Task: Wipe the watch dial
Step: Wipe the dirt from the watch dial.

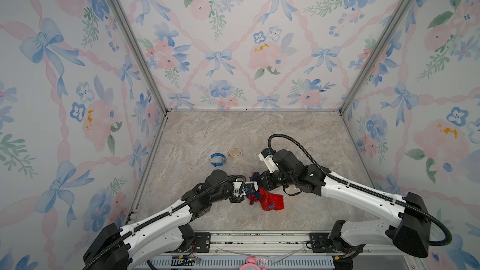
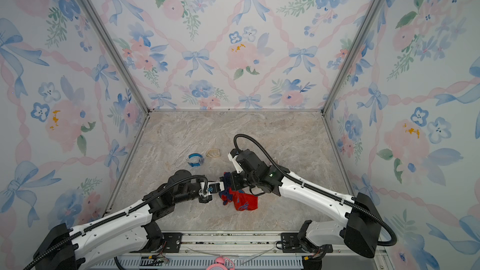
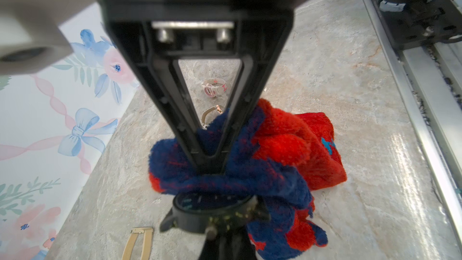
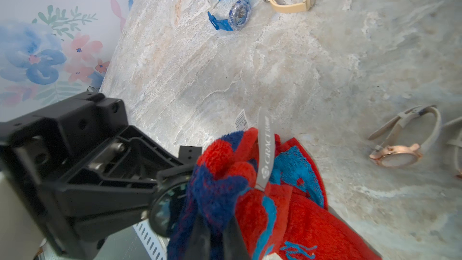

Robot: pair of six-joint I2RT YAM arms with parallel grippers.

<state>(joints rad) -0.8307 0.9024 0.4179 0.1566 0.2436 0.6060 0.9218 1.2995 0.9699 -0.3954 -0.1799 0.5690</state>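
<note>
Looking down on a marble counter (image 2: 272, 131) boxed in by floral walls (image 2: 249, 48). Found left gripper (image 2: 217, 188) and right gripper (image 2: 225, 180) meeting tip to tip near front centre, both pinched shut. Logged red-and-blue cloth (image 2: 240, 201) bunched in the right gripper, loose end draped onto the counter. Made out a black watch at the left tips. Spotted farther back a blue watch (image 2: 195, 159) and, just beside it, a beige watch (image 2: 213, 153), well apart from both grippers. Noted something pink (image 2: 223, 260) at the front rail (image 2: 233, 242).
</note>
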